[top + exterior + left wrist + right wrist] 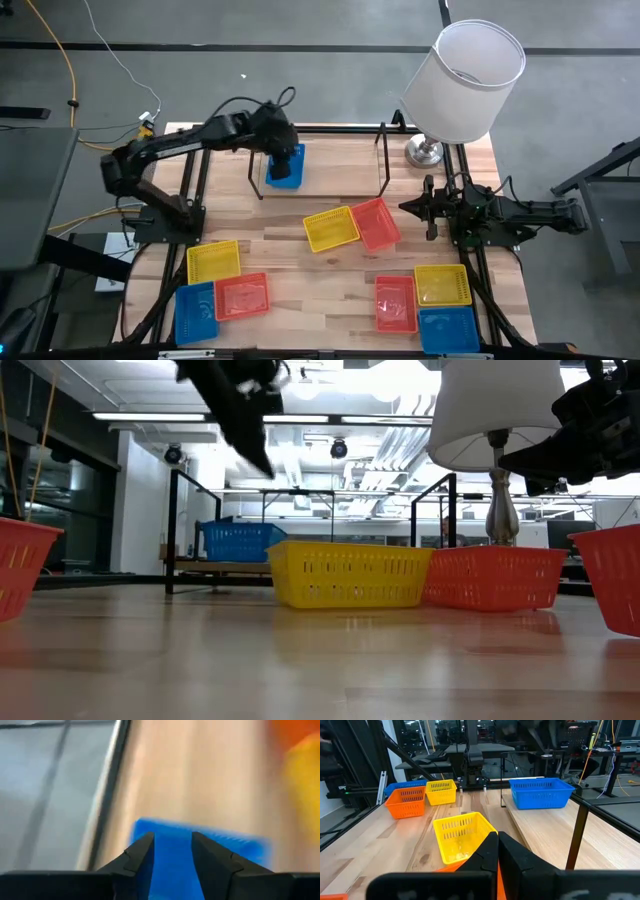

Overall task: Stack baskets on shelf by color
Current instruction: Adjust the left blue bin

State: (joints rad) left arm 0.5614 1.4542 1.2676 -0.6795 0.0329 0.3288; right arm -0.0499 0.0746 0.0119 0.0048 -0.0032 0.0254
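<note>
A blue basket [285,167] rests by its base on the left end of the shelf [335,190], a light-wood board in a black wire frame at the table's far side. My left gripper [277,138] hangs open just above this basket; in the low view it [255,450] is clear of the basket [240,542], and in the left wrist view its fingers [172,852] frame the blue basket [210,845] below. My right gripper [432,207] waits shut at the table's right side, past the shelf's right end. A yellow basket [330,228] and an orange-red basket [376,222] sit mid-table.
Near left corner: yellow [213,262], orange-red [241,296] and blue [195,312] baskets. Near right corner: orange-red [395,302], yellow [442,284] and blue [447,328] baskets. A white-shaded lamp [465,80] stands at the far right corner. The shelf's middle and right end are bare board.
</note>
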